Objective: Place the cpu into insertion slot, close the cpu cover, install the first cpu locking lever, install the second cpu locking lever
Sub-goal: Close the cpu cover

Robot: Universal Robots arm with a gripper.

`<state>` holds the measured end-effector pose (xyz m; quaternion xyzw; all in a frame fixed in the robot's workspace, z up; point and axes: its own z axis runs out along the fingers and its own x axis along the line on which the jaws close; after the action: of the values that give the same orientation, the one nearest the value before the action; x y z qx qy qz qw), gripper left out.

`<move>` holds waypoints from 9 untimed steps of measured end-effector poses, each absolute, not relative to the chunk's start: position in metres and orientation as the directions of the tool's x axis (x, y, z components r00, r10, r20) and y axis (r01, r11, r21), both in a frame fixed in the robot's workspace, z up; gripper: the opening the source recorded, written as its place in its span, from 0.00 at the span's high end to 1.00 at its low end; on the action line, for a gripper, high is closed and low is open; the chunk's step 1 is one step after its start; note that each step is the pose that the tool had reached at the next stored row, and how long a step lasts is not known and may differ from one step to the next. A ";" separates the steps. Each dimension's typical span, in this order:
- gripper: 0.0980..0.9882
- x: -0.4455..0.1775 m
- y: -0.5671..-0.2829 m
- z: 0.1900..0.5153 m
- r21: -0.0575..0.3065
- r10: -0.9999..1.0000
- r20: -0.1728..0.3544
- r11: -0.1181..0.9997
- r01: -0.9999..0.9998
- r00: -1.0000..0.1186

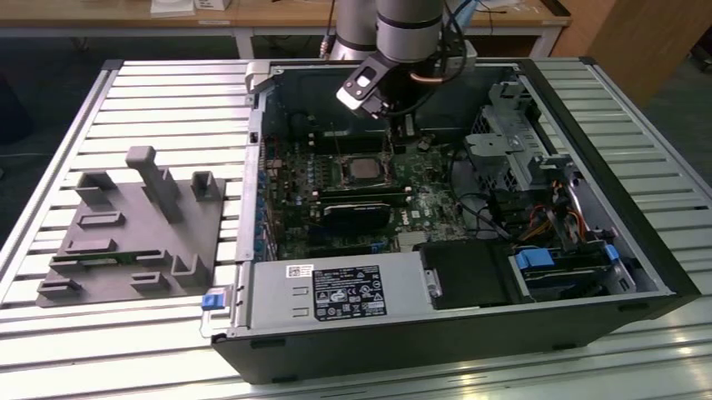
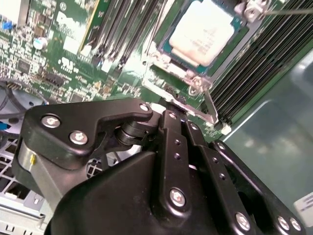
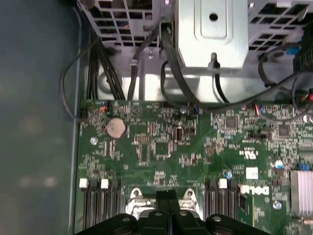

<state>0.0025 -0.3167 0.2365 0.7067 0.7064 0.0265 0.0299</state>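
Note:
The cpu (image 2: 203,30) is a silvery-tan square lying in the insertion slot (image 1: 362,169) in the middle of the green motherboard. The cpu cover (image 2: 165,51), a thin silver frame, lies around the chip. A bent silver lever (image 2: 209,105) runs along one side of the socket, and a thin silver rod (image 2: 288,11) crosses by its far corner. My gripper (image 3: 167,197) hangs just above the socket's edge, its two black fingers pressed together with nothing seen between them. In the exterior view the gripper (image 1: 388,112) hovers over the board just behind the socket.
The open black computer case (image 1: 623,275) lies on a slatted metal table. Black memory slots (image 2: 254,73) flank the socket, and a black card (image 1: 362,208) sits in front of it. Cables and a drive cage (image 1: 512,158) fill the exterior view's right. A grey fixture (image 1: 133,225) stands left of the case.

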 end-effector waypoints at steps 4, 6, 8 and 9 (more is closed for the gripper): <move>0.99 -0.004 -0.317 0.237 0.080 1.000 -0.005 0.000 0.997 0.001; 0.99 -0.007 -0.317 0.237 0.080 1.000 -0.005 0.000 0.997 0.001; 0.99 -0.009 -0.317 0.237 0.080 1.000 -0.005 0.000 0.997 0.001; 0.99 -0.010 -0.317 0.236 0.080 1.000 -0.005 0.000 0.997 0.001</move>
<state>-0.0101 -0.3167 0.2365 0.7067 0.7064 0.0264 0.0299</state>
